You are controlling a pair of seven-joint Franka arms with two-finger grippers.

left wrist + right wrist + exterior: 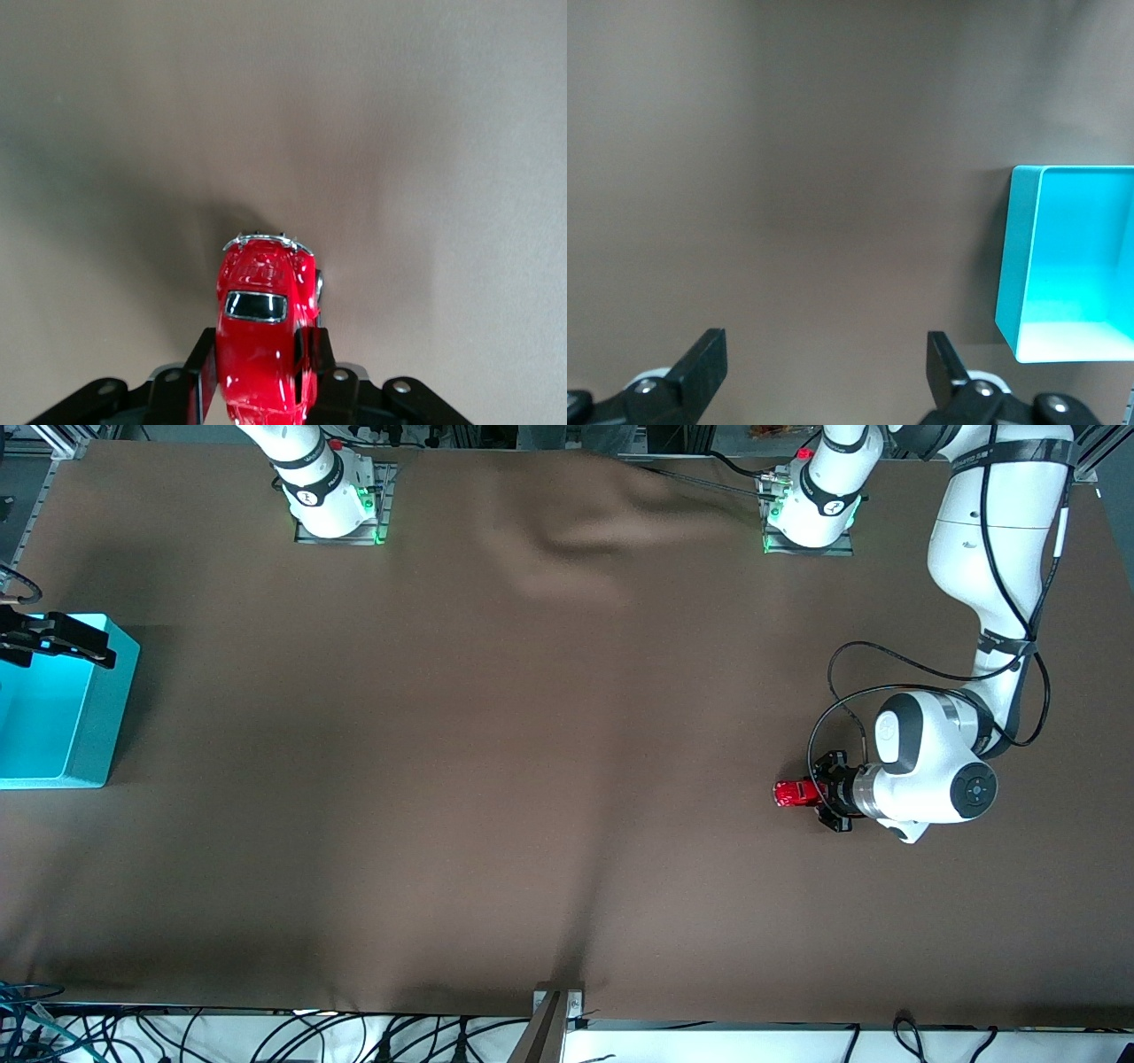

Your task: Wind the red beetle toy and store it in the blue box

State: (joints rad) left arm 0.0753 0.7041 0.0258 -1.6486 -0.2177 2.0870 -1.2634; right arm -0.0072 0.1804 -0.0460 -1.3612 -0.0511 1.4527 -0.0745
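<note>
Front view: at the right of the frame, the left end effector (819, 793) is clamped on the red beetle toy (795, 794), low over the brown desk (532, 735). At the left edge, the right end effector (84, 646) hangs with its jaws spread over the blue box (97, 717).

Left wrist view: the toy (261, 341) sits pinched by its flanks between the fingers (307, 354). It looks light, rigid and glossy, so probably slippery; the flat sides seem the best hold.

Right wrist view: the wide-open right end effector (824, 367) is empty; the box (1019, 257) shows at the frame's right.
</note>
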